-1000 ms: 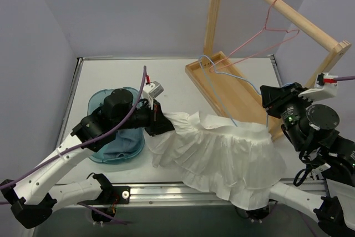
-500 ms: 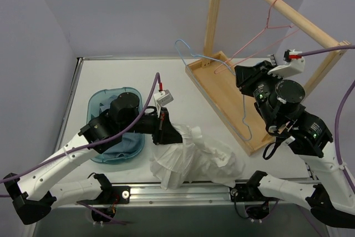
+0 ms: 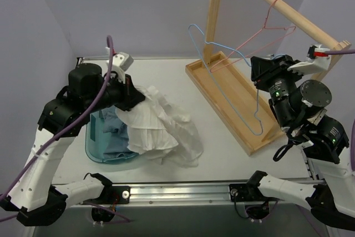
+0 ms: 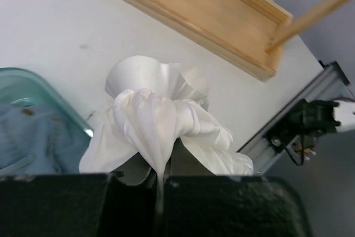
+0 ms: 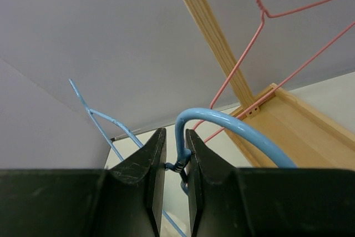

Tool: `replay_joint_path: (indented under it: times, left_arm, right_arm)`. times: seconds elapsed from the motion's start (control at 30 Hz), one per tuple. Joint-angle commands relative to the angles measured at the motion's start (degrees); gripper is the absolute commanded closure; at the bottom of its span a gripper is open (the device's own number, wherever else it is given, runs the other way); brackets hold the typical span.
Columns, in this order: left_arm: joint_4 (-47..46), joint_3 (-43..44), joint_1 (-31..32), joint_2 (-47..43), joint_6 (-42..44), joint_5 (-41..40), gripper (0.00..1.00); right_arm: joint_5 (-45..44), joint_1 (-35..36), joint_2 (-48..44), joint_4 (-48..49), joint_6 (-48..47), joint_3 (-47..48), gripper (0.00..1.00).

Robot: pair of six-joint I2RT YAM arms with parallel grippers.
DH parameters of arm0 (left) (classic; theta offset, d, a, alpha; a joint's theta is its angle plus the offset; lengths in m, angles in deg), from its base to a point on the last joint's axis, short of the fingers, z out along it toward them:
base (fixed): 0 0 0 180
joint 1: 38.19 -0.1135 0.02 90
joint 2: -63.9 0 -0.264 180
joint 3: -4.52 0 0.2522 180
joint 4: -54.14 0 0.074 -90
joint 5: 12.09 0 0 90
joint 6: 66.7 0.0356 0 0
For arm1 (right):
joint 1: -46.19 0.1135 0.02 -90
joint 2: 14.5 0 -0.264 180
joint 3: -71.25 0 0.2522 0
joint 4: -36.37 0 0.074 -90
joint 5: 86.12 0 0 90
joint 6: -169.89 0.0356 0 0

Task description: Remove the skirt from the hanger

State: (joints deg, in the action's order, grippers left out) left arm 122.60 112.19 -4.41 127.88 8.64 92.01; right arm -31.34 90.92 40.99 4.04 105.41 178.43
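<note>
Heads up, the hard part looks done to me: the skirt (image 3: 161, 129) and the hanger (image 5: 206, 112) are well apart now, nothing threaded through anything.

Your left gripper (image 4: 161, 173) is pinched tight on a bunched fold of the skirt. It holds the skirt up at the left of the table (image 3: 222, 148), right over the right-hand rim of the blue tub (image 3: 91, 148). The rest of the fabric spills down and right, and its hem lies on the table.

Your right gripper (image 5: 175, 137) is clamped on the hanger's twisted neck just under the hook. It holds the bare hanger in the air over the wooden rack (image 3: 222, 81) on the right.

What I'd watch:

- That fabric is thin and crinkly and you've only got a small pinch of it. A quick swing could let it slide out, I reckon.
- If you let go where you are, my guess is it lands half in the tub on the blue garment (image 3: 113, 142) and half on the table.
- The hem on the table can drag, and it could catch the tub rim if you move left.
- The hanger is gripped on round wire, so it can pivot in the jaws.
- The pink hanger (image 3: 266, 26) and the rack post are close by, so a swing could hook the wires together.
</note>
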Motion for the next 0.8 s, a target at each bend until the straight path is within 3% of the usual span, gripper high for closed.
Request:
replay_joint_path:
  times: [0.0, 0.17, 0.53, 0.77]
  left_arm:
    - [5.2, 8.9, -6.8, 2.1, 4.7, -5.2, 0.98]
    - [4.6, 16.6, -12.9, 5.2, 4.0, -11.1, 0.98]
    - [3.1, 32.5, -13.0, 6.8, 8.4, -33.4, 0.98]
    - [3.9, 34.9, -13.0, 5.8, 11.8, -37.0, 0.98]
  right_arm:
    - [-2.6, 0.1, -1.5, 0.0, -1.7, 1.4, 1.00]
    - [-2.0, 0.1, -2.0, -1.6, -2.5, 1.4, 1.00]
    - [0.2, 0.1, -2.6, -2.2, -4.2, 1.6, 1.00]
    - [2.2, 0.1, -1.9, -1.9, -5.0, 2.2, 1.00]
